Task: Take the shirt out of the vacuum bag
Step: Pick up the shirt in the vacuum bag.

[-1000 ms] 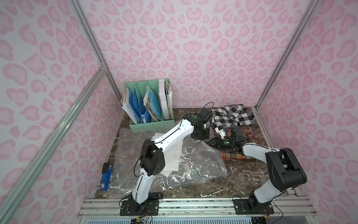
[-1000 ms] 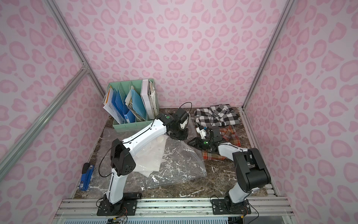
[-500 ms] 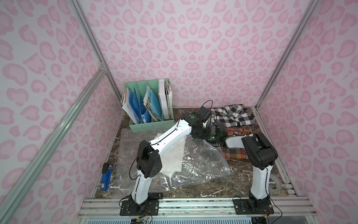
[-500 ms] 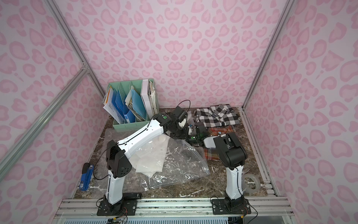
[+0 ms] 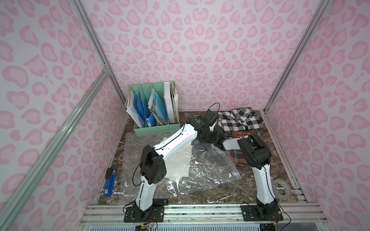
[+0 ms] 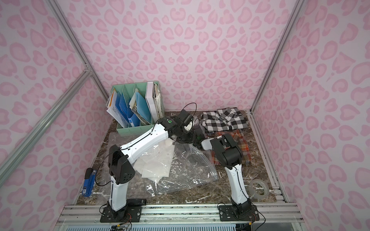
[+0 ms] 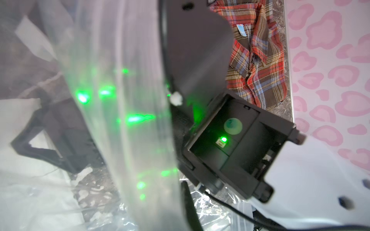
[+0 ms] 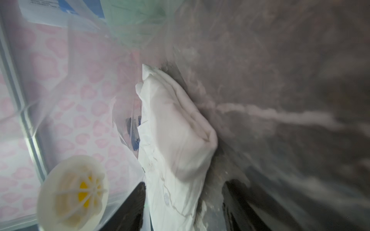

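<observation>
The clear vacuum bag (image 5: 210, 170) (image 6: 190, 170) lies crumpled on the marble table, and the white shirt (image 5: 180, 162) (image 6: 156, 166) is folded inside it. My left gripper (image 7: 176, 216) is shut on the bag's far edge and holds a band of plastic (image 7: 140, 120) raised. Its wrist (image 5: 208, 136) covers the spot in both top views. My right gripper (image 8: 180, 206) is inside the bag's mouth, open, with the shirt (image 8: 176, 136) lying between its dark fingers (image 8: 128, 208). The white valve disc (image 8: 73, 192) is beside it. The right jaws are hidden in both top views.
A green file organiser (image 5: 155, 112) stands at the back left. A black-and-white checked garment (image 5: 240, 120) and a red plaid one (image 5: 240, 158) (image 7: 258, 60) lie at the back right. A blue stapler (image 5: 109, 184) is front left and a tape roll (image 5: 282, 189) front right.
My right arm has swung left and pushed its gripper into the bag's mouth, and its jaws have spread wider. The left gripper has kept its hold on the bag's edge.
</observation>
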